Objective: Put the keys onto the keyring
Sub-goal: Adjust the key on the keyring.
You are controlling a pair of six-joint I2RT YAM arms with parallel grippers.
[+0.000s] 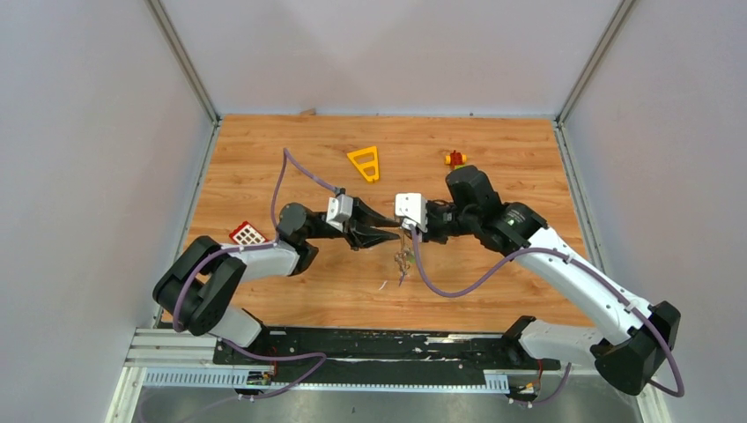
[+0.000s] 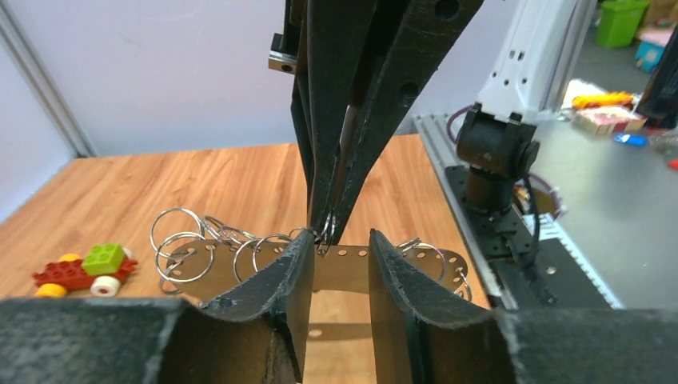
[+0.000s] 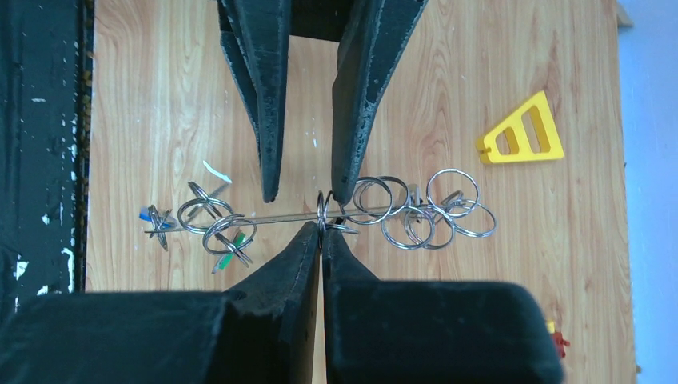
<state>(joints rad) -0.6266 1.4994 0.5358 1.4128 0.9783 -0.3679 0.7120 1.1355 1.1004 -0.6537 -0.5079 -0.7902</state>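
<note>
Right end effector (image 3: pixel 322 232) clenched on keyring (image 3: pixel 272 218), pinching its thin bar beside a small split ring. Keyring held clear of counter (image 3: pixel 160 96), mid-scene, between both arms. Left end effector (image 3: pixel 306 198) released: fingers apart either side of the same spot, gripping nothing.

Progress, judged: well along. Keys (image 3: pixel 228 244) and split rings already strung along the bar, one cluster each side of the grip. Cannot tell whether any remain off it. One pale sliver (image 1: pixel 383 285) loose on counter just near-left of the bunch, too small to identify.

Counts:
- keyring: one
- split rings: about nine, overlapping, no firm count
- tags visible: one blue tag (image 3: pixel 146 214), one green tag (image 3: pixel 233 254)
- yellow triangle frame (image 1: pixel 364 163): one, far side
- toy block figure (image 1: pixel 454 159): one, far right
</note>
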